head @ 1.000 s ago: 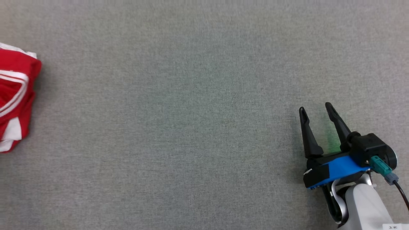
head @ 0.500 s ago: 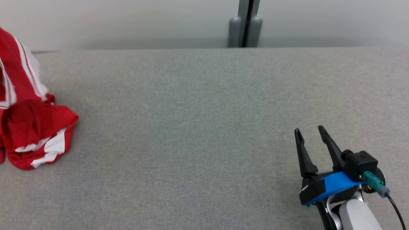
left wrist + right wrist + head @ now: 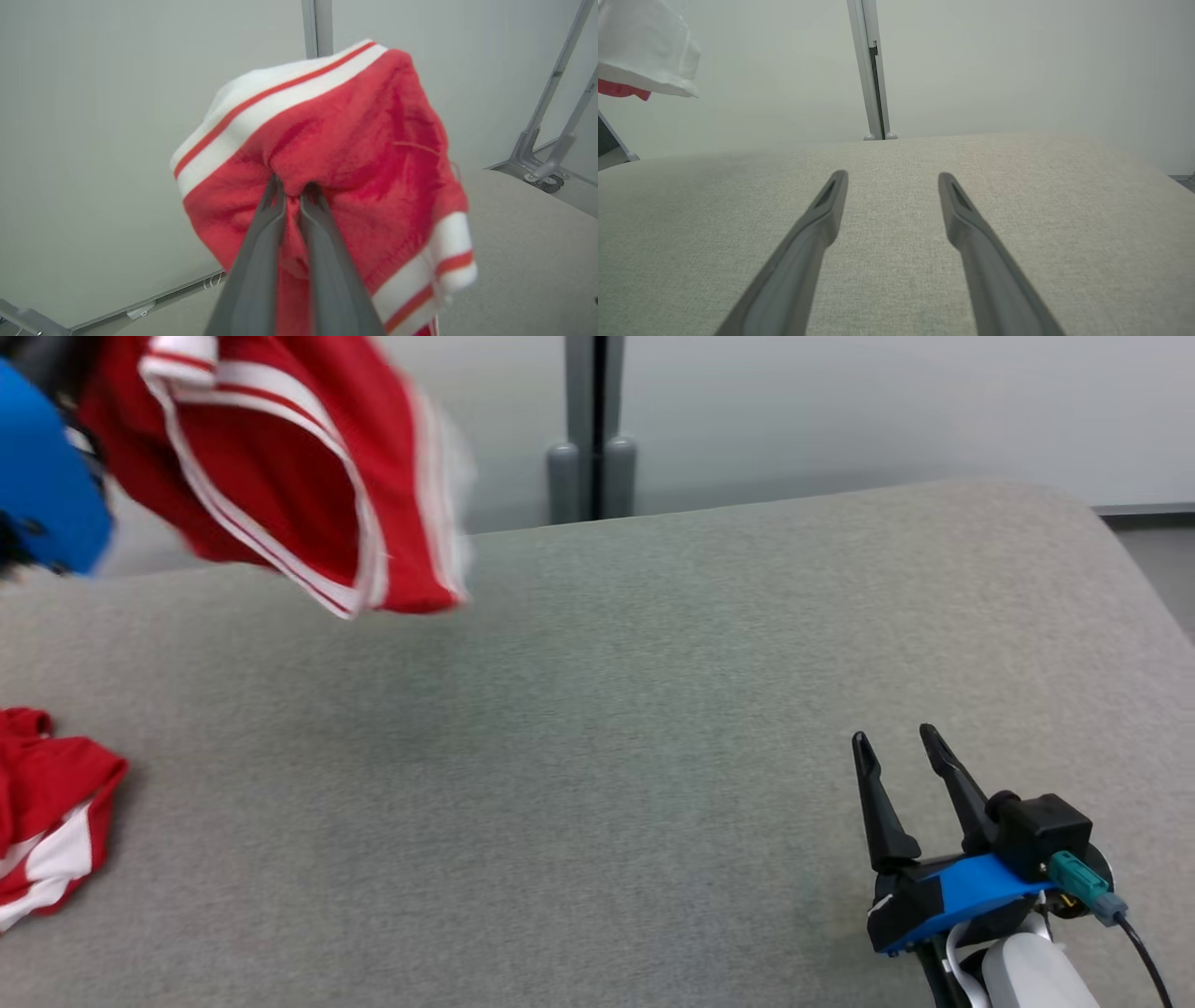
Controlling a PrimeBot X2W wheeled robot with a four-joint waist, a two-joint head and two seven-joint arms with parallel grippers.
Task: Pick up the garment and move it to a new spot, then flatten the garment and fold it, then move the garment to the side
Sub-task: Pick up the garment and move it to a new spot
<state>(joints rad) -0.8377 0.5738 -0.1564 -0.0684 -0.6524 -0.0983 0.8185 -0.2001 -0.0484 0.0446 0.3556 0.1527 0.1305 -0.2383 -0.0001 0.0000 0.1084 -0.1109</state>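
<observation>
One second has taken the red garment with white stripes (image 3: 280, 476) from a heap lying on the grey fabric-covered table (image 3: 653, 709) to a bundle hanging in the air. The head camera has also tipped up and turned in that second, so the grey metal post (image 3: 585, 429) behind the table's far edge has come into its picture. That shift is the camera's, not the cloth's.

The lifted cloth hangs to the left of the post, at much the same height in the head view, and is blurred as if swinging. The left gripper (image 3: 292, 193) is pinched tight on a fold of the red knit, its fingers almost meeting, with the cloth draped over and beyond the tips.

A red and white clump (image 3: 47, 821) lies on the table far to the left of the post and nearer the robot. It is a separate garment, not part of the lifted one.

The right gripper (image 3: 892, 737) has risen and shifted a little, still well to the right of the post and close to the robot. Its jaws are spread wide with nothing between them, low over the table.

By my reading the pick-up is done and the carry to a new spot is under way, with flattening and folding yet to come.
</observation>
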